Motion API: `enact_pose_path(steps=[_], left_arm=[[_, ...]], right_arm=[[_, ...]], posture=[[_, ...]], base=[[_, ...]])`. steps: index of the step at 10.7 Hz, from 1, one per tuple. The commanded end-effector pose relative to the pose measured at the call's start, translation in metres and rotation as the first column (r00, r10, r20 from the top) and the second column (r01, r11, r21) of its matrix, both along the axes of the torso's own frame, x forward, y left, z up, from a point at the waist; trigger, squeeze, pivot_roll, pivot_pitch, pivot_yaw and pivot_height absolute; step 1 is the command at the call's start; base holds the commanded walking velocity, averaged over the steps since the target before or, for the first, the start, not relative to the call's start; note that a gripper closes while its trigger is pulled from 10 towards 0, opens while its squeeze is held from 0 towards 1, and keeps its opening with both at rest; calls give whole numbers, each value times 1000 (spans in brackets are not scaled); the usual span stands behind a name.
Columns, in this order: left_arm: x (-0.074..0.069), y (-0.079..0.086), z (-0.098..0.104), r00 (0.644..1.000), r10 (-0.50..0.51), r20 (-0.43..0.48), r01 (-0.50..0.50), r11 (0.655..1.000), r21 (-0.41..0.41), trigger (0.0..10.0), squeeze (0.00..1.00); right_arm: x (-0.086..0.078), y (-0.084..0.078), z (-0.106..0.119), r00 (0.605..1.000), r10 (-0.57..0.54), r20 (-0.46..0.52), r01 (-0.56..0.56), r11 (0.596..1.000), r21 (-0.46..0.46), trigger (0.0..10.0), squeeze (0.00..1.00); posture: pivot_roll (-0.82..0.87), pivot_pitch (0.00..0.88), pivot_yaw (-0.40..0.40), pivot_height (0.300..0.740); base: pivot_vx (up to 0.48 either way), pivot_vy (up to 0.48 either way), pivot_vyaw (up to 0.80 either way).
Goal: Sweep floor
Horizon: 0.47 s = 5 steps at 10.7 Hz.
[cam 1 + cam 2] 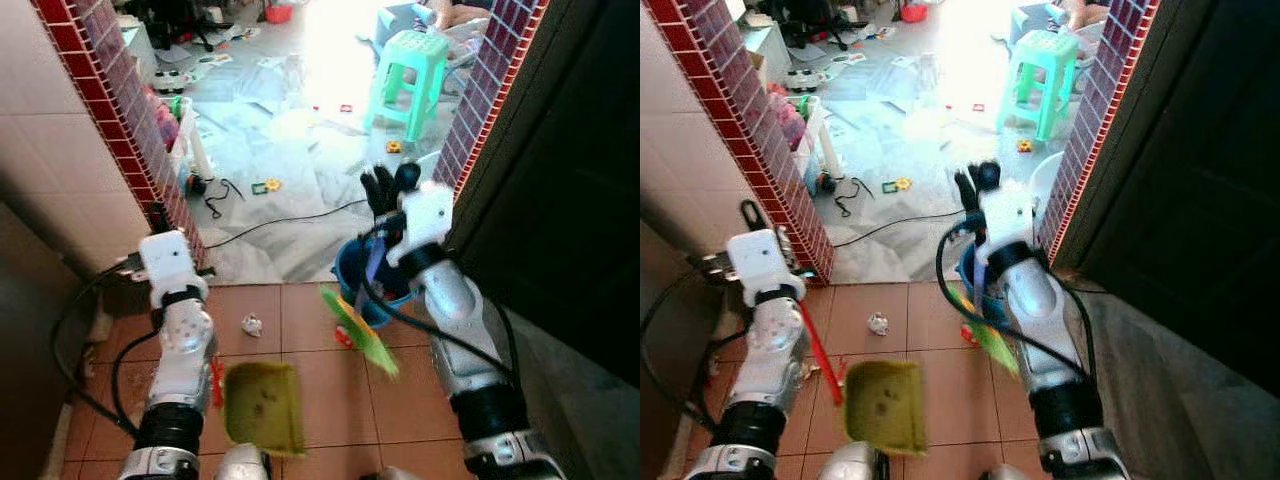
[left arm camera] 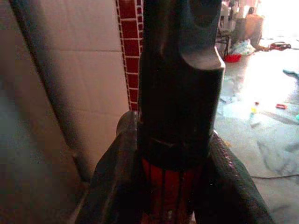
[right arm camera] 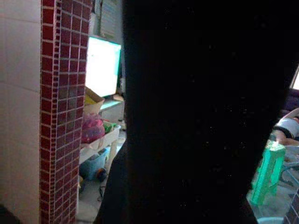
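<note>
Sweeping, in hand: left tool (image 2: 180,112) clamped on red-handled dustpan (image 1: 262,405), right tool (image 1: 392,190), fingers closed, bearing green broom (image 1: 358,328); paper scrap (image 1: 252,324) on tile floor (image 1: 300,385) between them; best drawn gently toward a lowered pan.

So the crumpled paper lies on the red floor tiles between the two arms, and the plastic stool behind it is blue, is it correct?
Not quite: the stool is green, as the left eye view shows. The rest holds: the crumpled paper lies on the red floor tiles between the two arms.
</note>
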<state>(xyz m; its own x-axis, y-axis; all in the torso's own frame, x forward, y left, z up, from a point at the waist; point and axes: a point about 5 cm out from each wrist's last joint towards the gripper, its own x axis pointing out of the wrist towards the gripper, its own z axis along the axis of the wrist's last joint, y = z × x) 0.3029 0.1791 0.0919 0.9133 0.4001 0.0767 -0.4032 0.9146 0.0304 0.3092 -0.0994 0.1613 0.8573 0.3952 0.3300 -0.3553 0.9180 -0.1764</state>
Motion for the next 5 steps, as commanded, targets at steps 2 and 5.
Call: enact_pose_path(steps=[2,5], left_arm=[[3,-2,11,998,-5,56,4,1000,19,10000,0],[4,-3,11,998,-14,58,13,1000,23,10000,0]], right_arm=[[-4,4,9,996,32,79,-29,999,-33,10000,0],[-4,6,10,996,32,79,-31,999,-18,10000,0]], posture=[[-49,0,-1,740],[-49,0,0,740]], base=[[351,0,400],[370,0,677]])
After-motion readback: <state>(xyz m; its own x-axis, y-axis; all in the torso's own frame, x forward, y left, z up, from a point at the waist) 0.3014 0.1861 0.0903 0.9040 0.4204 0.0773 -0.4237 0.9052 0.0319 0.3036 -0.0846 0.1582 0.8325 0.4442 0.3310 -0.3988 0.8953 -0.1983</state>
